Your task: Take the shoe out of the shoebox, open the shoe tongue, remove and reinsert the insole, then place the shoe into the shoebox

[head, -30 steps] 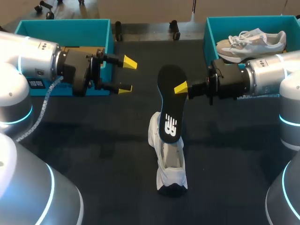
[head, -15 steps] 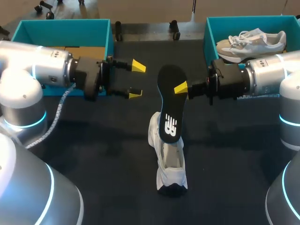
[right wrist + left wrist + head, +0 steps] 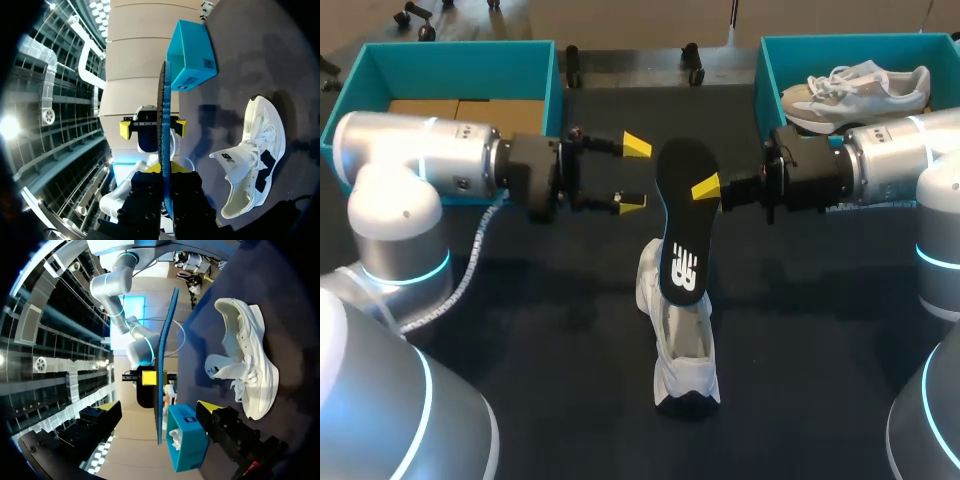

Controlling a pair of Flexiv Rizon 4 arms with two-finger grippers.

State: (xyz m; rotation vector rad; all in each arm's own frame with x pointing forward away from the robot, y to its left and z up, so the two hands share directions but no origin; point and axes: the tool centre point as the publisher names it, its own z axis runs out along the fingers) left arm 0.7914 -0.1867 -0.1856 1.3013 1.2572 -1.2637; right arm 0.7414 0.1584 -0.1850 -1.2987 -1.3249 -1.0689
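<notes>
Insole (image 3: 682, 220) is out of the shoe and held roughly level in the air, well above the white shoe (image 3: 682, 350). The shoe sits on the dark table (image 3: 520, 330), between the two arms, well apart from both boxes. Step in hand looks like removal done, reinsertion pending.

Right gripper (image 3: 695, 190) is pinching the insole's edge near its far half; the right wrist view shows the insole edge-on between the fingers. Left gripper (image 3: 633, 173) hovers just beside the insole's other edge, fingers spread wide, holding and touching nothing.

Next move likely: steer the insole down into the shoe opening, the left gripper either taking the free edge or steadying the shoe.

Left shoebox (image 3: 460, 55) holds no shoe; right shoebox (image 3: 770, 60) holds a second shoe (image 3: 855, 88).
</notes>
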